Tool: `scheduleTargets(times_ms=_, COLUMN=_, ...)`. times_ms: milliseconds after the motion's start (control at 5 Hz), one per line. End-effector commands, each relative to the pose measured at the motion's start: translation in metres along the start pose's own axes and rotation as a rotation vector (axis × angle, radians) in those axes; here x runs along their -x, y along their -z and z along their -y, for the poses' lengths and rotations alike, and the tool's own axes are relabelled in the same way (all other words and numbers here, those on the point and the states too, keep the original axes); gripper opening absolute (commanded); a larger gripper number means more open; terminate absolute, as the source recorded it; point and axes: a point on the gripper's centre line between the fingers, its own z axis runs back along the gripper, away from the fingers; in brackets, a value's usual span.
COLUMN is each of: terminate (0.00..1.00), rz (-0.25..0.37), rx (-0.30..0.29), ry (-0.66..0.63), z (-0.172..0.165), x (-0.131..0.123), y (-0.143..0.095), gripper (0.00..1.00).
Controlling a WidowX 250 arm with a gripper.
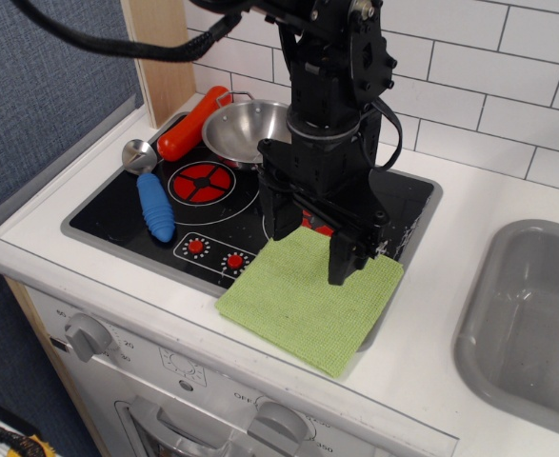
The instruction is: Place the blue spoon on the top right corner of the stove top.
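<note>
The blue spoon [151, 195] lies on the left part of the stove top [117, 214], its ribbed blue handle pointing toward the front and its silver bowl near the back left corner. My gripper [308, 252] hangs over the right half of the stove top, well to the right of the spoon. Its two black fingers [343, 262] are spread apart and hold nothing, with their tips just above a green cloth.
A green cloth [308, 300] covers the stove's front right corner and overhangs the counter. A steel pot [246, 129] with small metal handles [191, 124] sits at the stove's back. A grey sink [536, 324] is at the right. A tiled wall stands behind.
</note>
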Motion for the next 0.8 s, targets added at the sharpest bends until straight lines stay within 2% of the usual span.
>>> scheduleTargets(times_ms=0, terminate=0.0, rz=0.0, rx=0.0, ry=0.0, z=0.0, x=0.0, y=0.0, gripper=1.0)
scheduleTargets(times_ms=400, terminate=0.0, rz=0.029, rx=-0.004, ry=-0.155, z=-0.042, x=-0.005, y=-0.008, gripper=1.0)
scheduleTargets(times_ms=600, terminate=0.0, rz=0.049, rx=-0.048, ry=-0.347, z=-0.081, x=0.003, y=-0.013, gripper=1.0)
